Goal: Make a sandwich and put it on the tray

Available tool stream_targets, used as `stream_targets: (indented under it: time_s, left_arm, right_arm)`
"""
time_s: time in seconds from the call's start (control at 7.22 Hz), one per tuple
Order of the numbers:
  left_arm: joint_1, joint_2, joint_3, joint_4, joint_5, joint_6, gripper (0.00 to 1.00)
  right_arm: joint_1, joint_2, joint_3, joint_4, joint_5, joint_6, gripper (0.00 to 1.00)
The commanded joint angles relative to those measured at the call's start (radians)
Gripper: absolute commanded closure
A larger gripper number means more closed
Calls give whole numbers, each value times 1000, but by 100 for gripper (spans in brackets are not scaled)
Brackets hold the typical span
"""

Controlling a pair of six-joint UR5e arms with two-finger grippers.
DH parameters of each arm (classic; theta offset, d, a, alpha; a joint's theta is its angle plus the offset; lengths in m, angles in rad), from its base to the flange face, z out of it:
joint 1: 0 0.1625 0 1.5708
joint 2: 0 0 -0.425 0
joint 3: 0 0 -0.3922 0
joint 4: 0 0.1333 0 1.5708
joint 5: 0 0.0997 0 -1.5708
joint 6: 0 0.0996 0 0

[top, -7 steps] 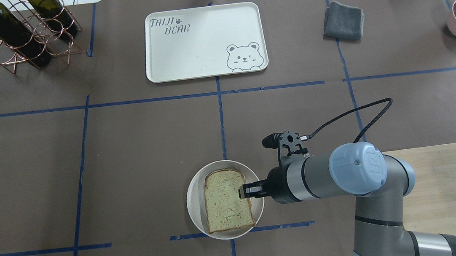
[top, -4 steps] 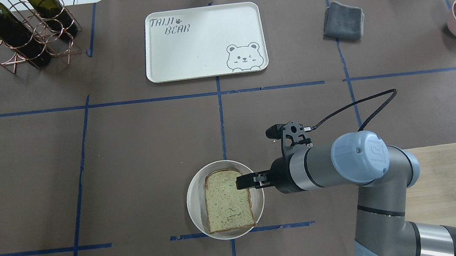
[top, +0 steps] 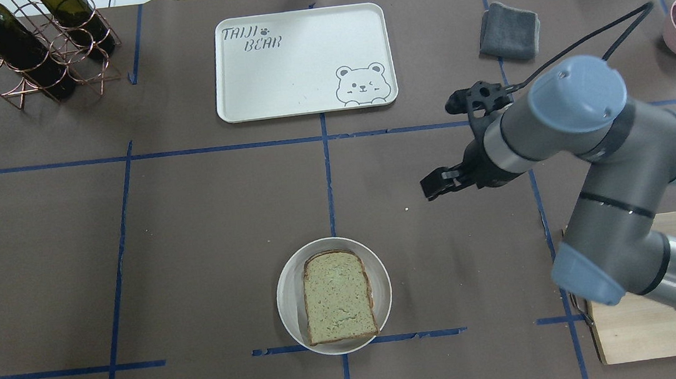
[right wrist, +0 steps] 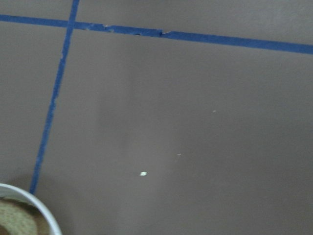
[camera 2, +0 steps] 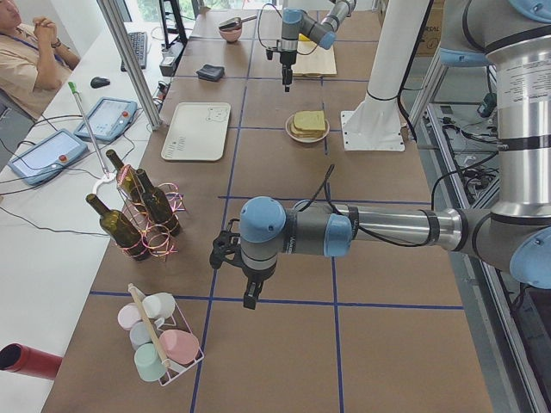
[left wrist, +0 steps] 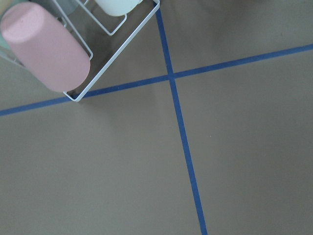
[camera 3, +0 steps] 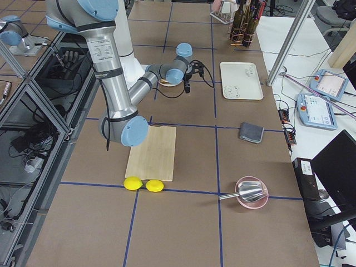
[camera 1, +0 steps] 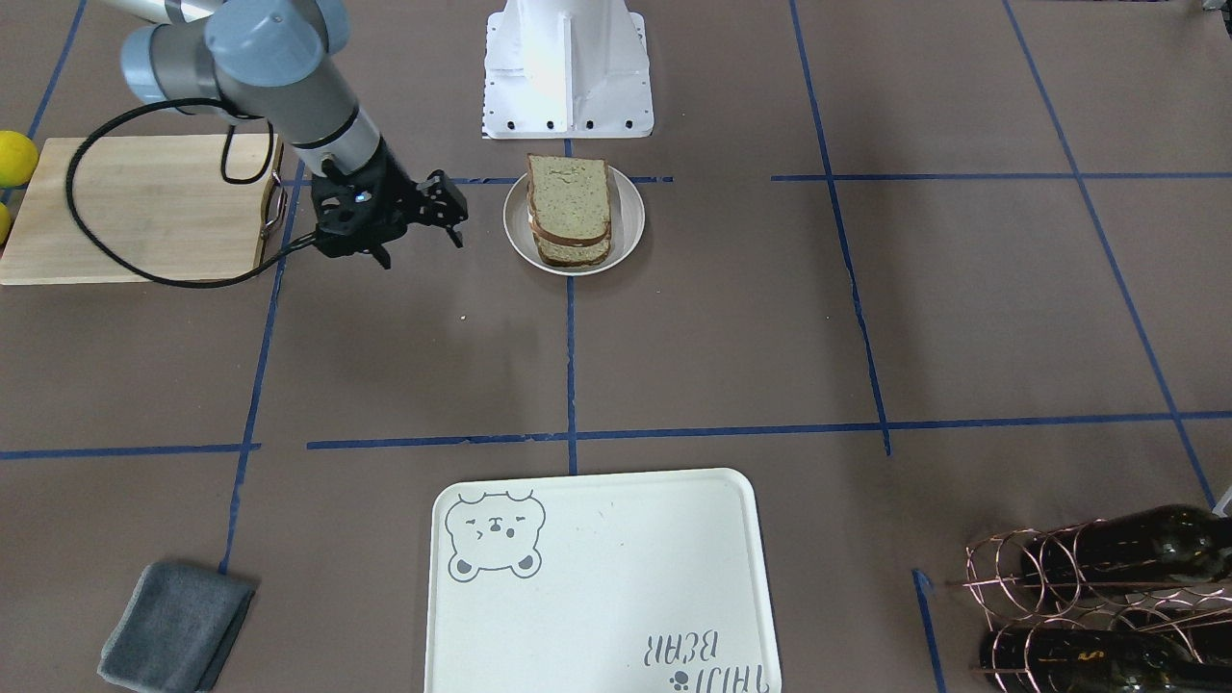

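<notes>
Got the sandwich [top: 338, 296] stacked on a round plate [top: 288, 311], down by the robot's base and dead on the middle tape line. Can make out a sliver of white between the slices from the front camera. Not on the tray [top: 300, 68] yet: well apart from it, with the tray across the tabletop [top: 191, 230] on the far side. Spotted the right gripper [top: 428, 188] up off the tabletop and clear of the plate, farther out from the base than the sandwich and over toward the robot's right, roughly between plate and grey cloth [top: 507, 22]. Not touching bread or plate. Looks wide open, with nothing in it, tips aimed toward the robot's left. From the right wrist camera, just catching the plate rim and a bit of bread in the bottom-left corner. Then the left gripper [camera 2: 250, 299], way off at the robot's left end, hanging over the tabletop near a rack of cups [camera 2: 159, 340], nowhere close to the sandwich. Can't tell how far spread that one is, seen only from the side camera.
</notes>
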State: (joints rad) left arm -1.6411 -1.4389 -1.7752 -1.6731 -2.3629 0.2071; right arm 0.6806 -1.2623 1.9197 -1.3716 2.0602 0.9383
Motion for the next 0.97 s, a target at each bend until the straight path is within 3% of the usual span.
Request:
stream_targets:
  time_s: [0.0, 0.28, 0.55, 0.83]
  left_arm:
    - [0, -9, 48, -173, -12, -3, 0]
    - [1, 3, 48, -183, -134, 5, 0]
    - [82, 17, 39, -377, -144, -23, 0]
    - [234, 14, -24, -506, -134, -349, 0]
  right_arm:
    - [229, -157, -2, -55, 150, -463, 0]
    - [457, -335, -5, -56, 221, -724, 0]
    - [610, -467, -33, -57, 222, -916, 0]
    - [761, -573, -44, -58, 224, -931, 0]
